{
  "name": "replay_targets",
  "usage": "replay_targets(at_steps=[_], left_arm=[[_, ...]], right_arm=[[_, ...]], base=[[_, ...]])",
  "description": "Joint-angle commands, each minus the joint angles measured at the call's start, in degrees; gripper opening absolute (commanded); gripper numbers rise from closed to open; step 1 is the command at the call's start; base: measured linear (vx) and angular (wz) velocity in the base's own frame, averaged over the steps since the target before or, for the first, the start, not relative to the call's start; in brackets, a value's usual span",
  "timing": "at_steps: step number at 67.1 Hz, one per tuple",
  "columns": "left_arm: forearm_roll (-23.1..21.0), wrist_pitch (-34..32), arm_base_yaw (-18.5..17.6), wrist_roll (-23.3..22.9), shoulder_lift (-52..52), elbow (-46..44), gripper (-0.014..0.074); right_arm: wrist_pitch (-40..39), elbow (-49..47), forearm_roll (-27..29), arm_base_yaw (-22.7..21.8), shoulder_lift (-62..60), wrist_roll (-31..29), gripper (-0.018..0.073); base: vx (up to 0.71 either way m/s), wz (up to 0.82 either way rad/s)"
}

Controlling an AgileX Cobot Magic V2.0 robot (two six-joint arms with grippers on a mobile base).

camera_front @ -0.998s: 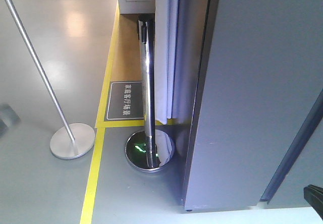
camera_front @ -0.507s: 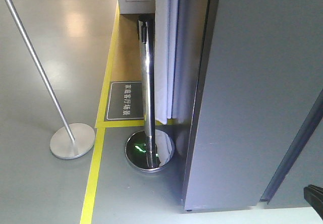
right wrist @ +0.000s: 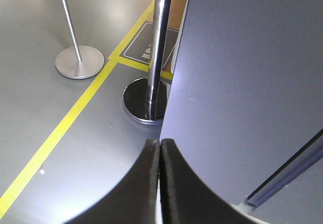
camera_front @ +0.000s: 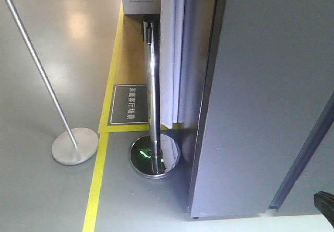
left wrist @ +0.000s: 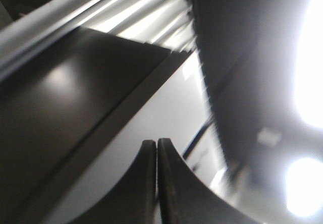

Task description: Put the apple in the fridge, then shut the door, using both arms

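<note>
Dark grey fridge (camera_front: 261, 101), yellow floor line (camera_front: 96, 182), chrome post (camera_front: 152, 85).

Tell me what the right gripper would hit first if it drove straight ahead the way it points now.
Most likely the fridge. In the right wrist view the shut right gripper points at the bottom left edge of its dark grey side, just right of the chrome stanchion base. Depth is unclear, so it might meet the floor first.

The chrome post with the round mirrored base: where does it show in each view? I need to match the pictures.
Front view: chrome post left of centre, standing beside the fridge, its base on the floor.
Right wrist view: post at top centre, base against the fridge's left edge, above the shut right hand.
Left wrist view: not in it.
Shared landmark: the yellow floor line, in the front and right wrist views.
</note>
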Motion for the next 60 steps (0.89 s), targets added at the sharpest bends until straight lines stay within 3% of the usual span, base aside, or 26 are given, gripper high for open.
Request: replay_targets(at_steps=[1, 5, 9, 14, 18, 25, 32, 38, 50, 60], left_arm=[[4.64, -1.28, -1.24, 15.81, 0.21, -1.28, -0.0008], [7.92, -1.56, -1.51, 21.59, 0.21, -1.28, -0.0008], [8.67, -1.56, -1.60, 21.44, 0.21, -1.28, -0.0008], [5.46, -1.51, -1.60, 20.33, 0.21, -1.28, -0.0008], [1.17, -0.98, -1.60, 22.22, 0.21, -1.28, -0.0008], [-3.76, 2.88, -1.78, 34.69, 0.21, -1.28, -0.0008], [-4.23, 9.88, -3.22, 47.85, 0.21, -1.28, -0.0008], [-5.22, 17.01, -3.87, 52.78, 0.21, -1.22, -0.0008], [-16.15, 30.73, -4.05, 54.56, -1.42, 2.90, -0.0008], [-24.27, 34.06, -6.28, 64.49, -4.80, 10.45, -0.0008]], right_arm=[[-3.64, -1.72, 0.12, 0.11, 0.36, -0.28, -0.0006], [-3.64, -1.72, 0.12, 0.11, 0.36, -0.28, -0.0006], [-3.64, -1.72, 0.12, 0.11, 0.36, -0.28, -0.0006], [-3.64, -1.72, 0.12, 0.11, 0.36, -0.28, -0.0006], [-3.64, -1.72, 0.12, 0.11, 0.36, -0.28, -0.0006], [-3.64, -1.72, 0.12, 0.11, 0.36, -0.28, -0.0006], [-3.64, -1.72, 0.12, 0.11, 0.36, -0.28, -0.0006], [-3.64, -1.72, 0.12, 0.11, 0.36, -0.28, -0.0006], [-3.64, -1.72, 0.12, 0.11, 0.36, -0.28, -0.0006], [-3.64, -1.72, 0.12, 0.11, 0.36, -0.28, -0.0006]], base=[[0.00, 0.00], [0.00, 0.00], [0.00, 0.00], [0.00, 0.00], [0.00, 0.00], [0.00, 0.00], [0.00, 0.00], [0.00, 0.00], [0.00, 0.00], [0.00, 0.00]])
